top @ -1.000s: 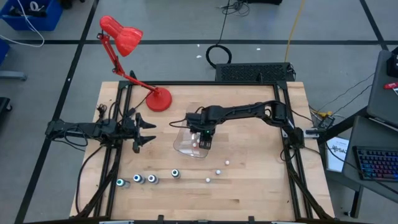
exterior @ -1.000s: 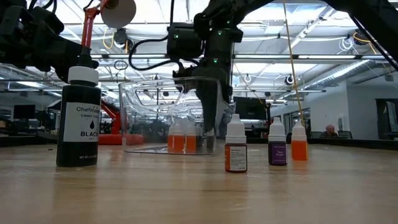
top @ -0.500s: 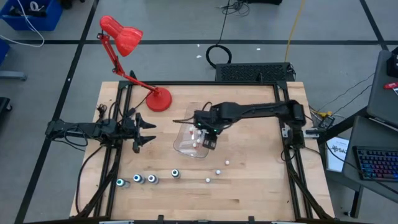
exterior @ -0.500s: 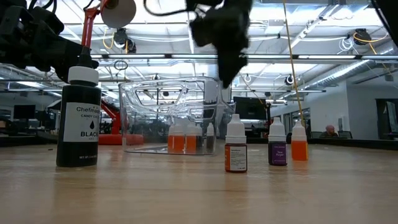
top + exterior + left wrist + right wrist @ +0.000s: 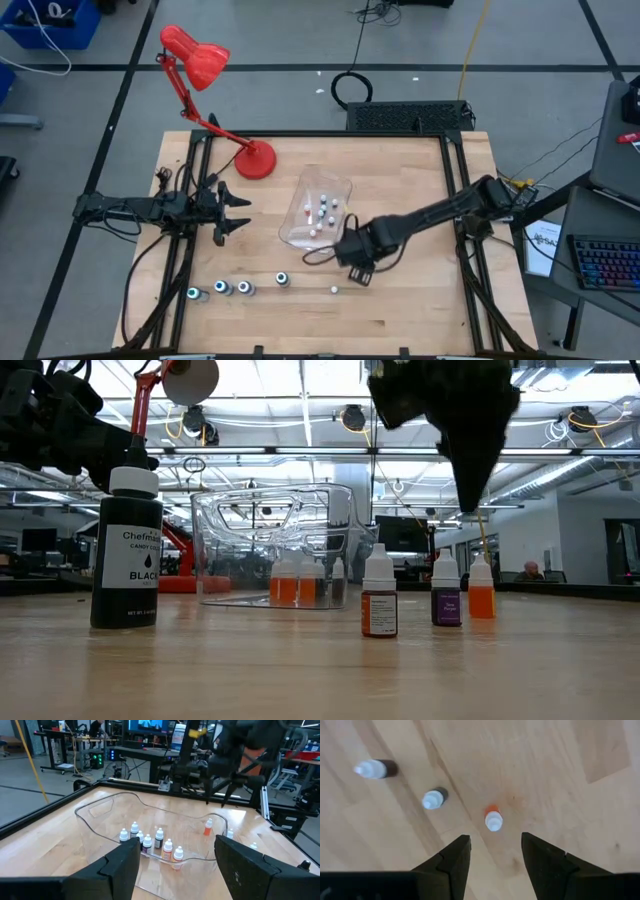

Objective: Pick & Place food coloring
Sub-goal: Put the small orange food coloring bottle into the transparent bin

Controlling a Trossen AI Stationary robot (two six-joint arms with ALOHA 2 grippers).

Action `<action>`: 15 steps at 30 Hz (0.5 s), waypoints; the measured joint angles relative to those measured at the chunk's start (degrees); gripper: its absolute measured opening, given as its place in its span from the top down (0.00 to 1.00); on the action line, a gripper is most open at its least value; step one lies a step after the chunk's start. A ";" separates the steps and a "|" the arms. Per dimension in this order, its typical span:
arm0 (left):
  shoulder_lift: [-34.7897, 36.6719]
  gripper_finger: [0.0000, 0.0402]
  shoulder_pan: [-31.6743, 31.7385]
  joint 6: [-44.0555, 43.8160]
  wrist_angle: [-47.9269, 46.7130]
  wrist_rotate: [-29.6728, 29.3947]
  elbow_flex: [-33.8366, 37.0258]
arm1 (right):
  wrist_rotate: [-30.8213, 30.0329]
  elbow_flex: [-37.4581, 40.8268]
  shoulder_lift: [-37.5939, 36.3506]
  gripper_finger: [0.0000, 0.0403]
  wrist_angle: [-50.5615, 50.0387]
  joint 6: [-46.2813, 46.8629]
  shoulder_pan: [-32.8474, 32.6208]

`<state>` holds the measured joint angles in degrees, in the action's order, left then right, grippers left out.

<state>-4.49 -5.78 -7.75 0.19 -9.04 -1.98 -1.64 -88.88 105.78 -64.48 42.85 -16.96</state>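
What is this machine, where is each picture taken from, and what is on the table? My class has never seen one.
Two dark robot arms work at a wooden table. One picture looks straight down, one looks level across the tabletop, and one comes from each wrist. A clear tub holds small food coloring bottles; more bottles stand loose near the front edge, and a red lamp stands at the back left. The right pincer hangs open above an orange bottle, holding nothing. The left pincer waits open at the table's left side.

I see an orange white-capped bottle (image 5: 493,818) upright just ahead of my right fingers (image 5: 455,861), facing their gap; two darker bottles (image 5: 434,798) stand beyond, off to one side.
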 joint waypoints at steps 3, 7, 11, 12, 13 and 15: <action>0.00 0.37 0.00 0.00 0.00 0.00 -0.02 | -0.02 3.76 0.00 0.59 4.69 1.78 -0.87; 0.00 0.37 0.00 0.00 0.00 0.00 0.00 | 0.07 7.44 0.00 0.59 8.46 2.12 -1.34; 0.00 0.37 0.02 0.00 0.00 0.00 0.00 | 0.14 9.39 0.00 0.59 10.42 1.65 -1.30; 0.00 0.37 0.00 0.00 0.00 0.00 0.00 | 0.14 9.73 0.00 0.59 10.88 1.46 -1.28; 0.00 0.37 0.00 0.00 0.00 0.00 0.00 | 0.14 10.12 0.00 0.59 11.62 1.39 -1.22; 0.00 0.37 0.00 0.00 0.00 0.00 0.00 | 0.14 10.83 0.00 0.59 13.51 1.07 -1.12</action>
<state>-4.49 -5.78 -7.75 0.19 -9.04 -1.98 -1.50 -78.04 105.78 -50.97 43.92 -18.09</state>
